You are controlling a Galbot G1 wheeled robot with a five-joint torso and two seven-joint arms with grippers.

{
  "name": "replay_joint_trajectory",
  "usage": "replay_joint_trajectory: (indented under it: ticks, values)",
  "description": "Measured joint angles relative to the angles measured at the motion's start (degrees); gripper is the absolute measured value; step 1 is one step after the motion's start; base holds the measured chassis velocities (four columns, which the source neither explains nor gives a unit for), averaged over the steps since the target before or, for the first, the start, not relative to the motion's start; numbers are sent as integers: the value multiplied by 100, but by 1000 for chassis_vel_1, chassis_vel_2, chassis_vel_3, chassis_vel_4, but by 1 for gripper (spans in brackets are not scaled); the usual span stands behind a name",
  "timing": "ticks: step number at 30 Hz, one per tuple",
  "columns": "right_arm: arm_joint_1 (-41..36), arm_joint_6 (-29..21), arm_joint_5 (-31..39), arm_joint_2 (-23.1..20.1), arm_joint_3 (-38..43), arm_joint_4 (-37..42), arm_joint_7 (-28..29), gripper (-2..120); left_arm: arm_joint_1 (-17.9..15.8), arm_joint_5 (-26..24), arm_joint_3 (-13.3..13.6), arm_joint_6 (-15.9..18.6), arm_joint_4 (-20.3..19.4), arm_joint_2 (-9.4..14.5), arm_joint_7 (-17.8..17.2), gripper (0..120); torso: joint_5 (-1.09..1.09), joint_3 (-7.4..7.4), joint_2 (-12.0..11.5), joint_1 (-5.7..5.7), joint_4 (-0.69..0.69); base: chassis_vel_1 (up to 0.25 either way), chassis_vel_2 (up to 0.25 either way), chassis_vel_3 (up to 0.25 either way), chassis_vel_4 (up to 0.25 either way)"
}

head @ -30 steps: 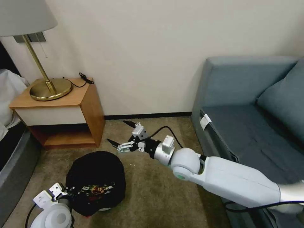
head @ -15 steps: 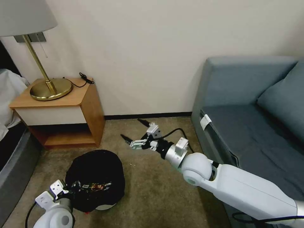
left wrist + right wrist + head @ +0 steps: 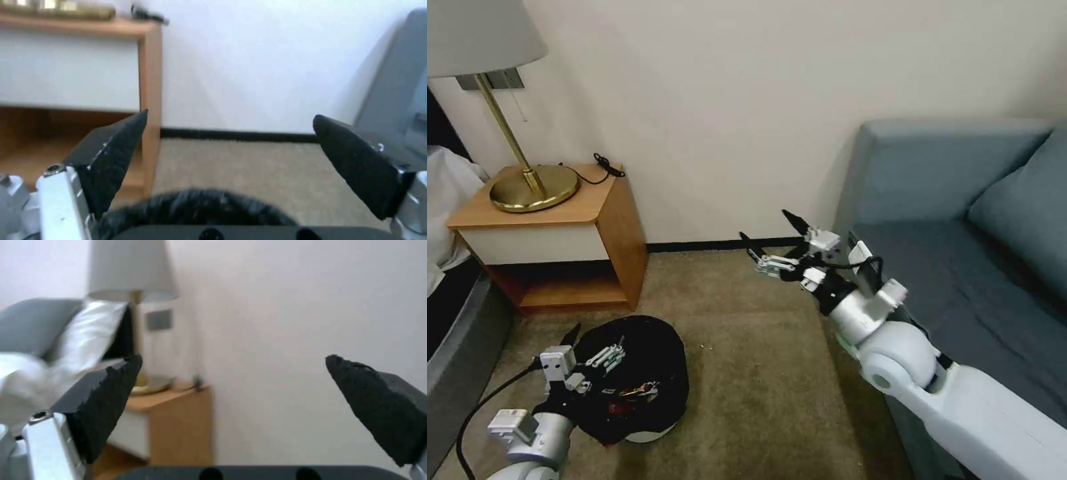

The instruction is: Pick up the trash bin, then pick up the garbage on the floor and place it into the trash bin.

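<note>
The trash bin (image 3: pixel 640 380), lined with a crinkly black bag, stands on the beige carpet (image 3: pixel 760 387) at about seven o'clock in the head view, its white base peeking out below and red-and-colourful wrappers (image 3: pixel 637 393) lying inside. The left gripper (image 3: pixel 594 347) hangs just above the bin's near rim, at its nine o'clock side, fingers spread apart and holding nothing; in the left wrist view the bag's black edge (image 3: pixel 195 206) sits below the open fingers (image 3: pixel 111 156). At two o'clock from the bin, well apart, the right gripper (image 3: pixel 774 243) is raised near the blue-grey sofa (image 3: pixel 960 253), its jaws also parted and empty. A wooden nightstand (image 3: pixel 560 240) with a brass lamp (image 3: pixel 527 183) stands at eleven o'clock from the bin.
</note>
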Motion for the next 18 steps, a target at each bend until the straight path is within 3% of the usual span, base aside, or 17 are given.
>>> replay_joint_trajectory:
  ticks: [5, 9, 11, 14, 18]
  values:
    - [-851, -148, -902, 410, 968, 244, 268, 100, 151, 143, 40, -240, -200, 0, -120, 100, -1, 0, 0, 0, 2, 0, 0, 0, 0]
    - [-2022, -958, -2378, 1377, 1919, 786, 924, 100, 295, 257, 123, -350, -414, 39, -313, 100, -2, 0, 0, 0, -1, 0, 0, 0, 0]
    - [-2122, -1075, -2479, 1562, 1959, 874, 1003, 100, 300, 269, 139, -347, -437, 64, -360, 100, -2, 0, 0, 0, -2, 0, 0, 0, 0]
    - [-2448, -1394, -2944, 2411, 1966, 1134, 1195, 100, 349, 209, 317, -107, -536, 293, -684, 100, -3, 0, 0, 0, 1, 0, 0, 0, 0]
    - [-2635, -1422, -3265, 2786, 1904, 1179, 1211, 100, 385, 174, 400, 50, -550, 528, -943, 100, -3, 0, 0, 0, 0, 0, 0, 0, 0]
